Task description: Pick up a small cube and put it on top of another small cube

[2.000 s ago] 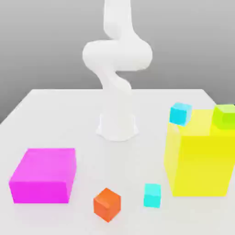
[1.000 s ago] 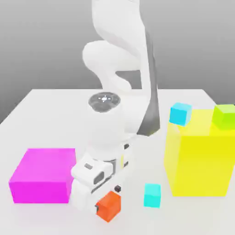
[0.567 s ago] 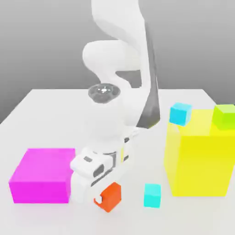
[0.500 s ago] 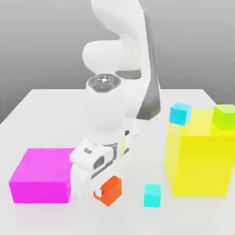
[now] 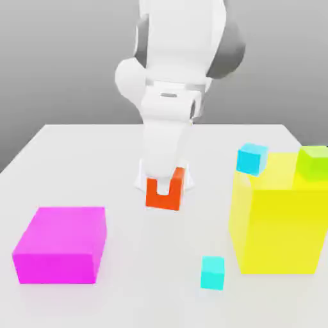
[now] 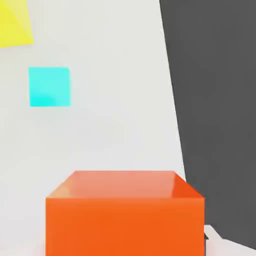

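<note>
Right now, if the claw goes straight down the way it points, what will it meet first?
The claw, shut on the small orange-red cube, points down at bare white table. The cyan cube seems off to the side, though depth is unclear.

From my seat, the arm [image 5: 168, 96] looks like smooth white plastic with a soft sheen, and it carries a darker grey panel [image 5: 232, 54] that reads matt. The orange-red cube [image 5: 164, 191] is plain and smooth; in the hand view its top face [image 6: 125, 186] catches a faint gloss. I see the magenta block [image 5: 61, 245], yellow block [image 5: 282, 218], cyan cubes [image 5: 213, 272] and lime-green cube [image 5: 314, 161] as flat, untextured colour. The tabletop [image 5: 77, 166] is pale, smooth and matt.
</note>
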`<move>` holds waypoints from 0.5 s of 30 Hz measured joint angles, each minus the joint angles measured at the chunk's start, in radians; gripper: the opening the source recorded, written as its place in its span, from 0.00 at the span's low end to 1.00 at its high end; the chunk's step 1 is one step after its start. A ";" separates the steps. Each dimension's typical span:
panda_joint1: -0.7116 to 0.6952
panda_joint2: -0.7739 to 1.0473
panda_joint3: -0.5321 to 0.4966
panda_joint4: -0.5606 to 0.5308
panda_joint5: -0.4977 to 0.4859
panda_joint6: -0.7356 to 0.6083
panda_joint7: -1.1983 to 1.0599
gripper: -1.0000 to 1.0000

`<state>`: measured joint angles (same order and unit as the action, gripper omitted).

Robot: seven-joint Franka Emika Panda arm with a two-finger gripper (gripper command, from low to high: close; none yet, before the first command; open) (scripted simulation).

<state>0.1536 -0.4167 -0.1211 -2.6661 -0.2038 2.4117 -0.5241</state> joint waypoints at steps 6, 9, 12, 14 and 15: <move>0.036 -0.084 -0.043 -0.017 -0.003 -0.041 -0.176 0.00; 0.057 -0.094 -0.070 -0.027 0.000 -0.040 -0.264 0.00; 0.082 -0.082 -0.099 -0.038 0.005 -0.024 -0.350 0.00; 0.103 -0.061 -0.117 -0.045 0.012 -0.006 -0.406 0.00; 0.114 -0.046 -0.126 -0.049 0.016 0.005 -0.433 0.00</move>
<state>0.2680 -0.4629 -0.2472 -2.7148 -0.1879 2.4166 -0.9570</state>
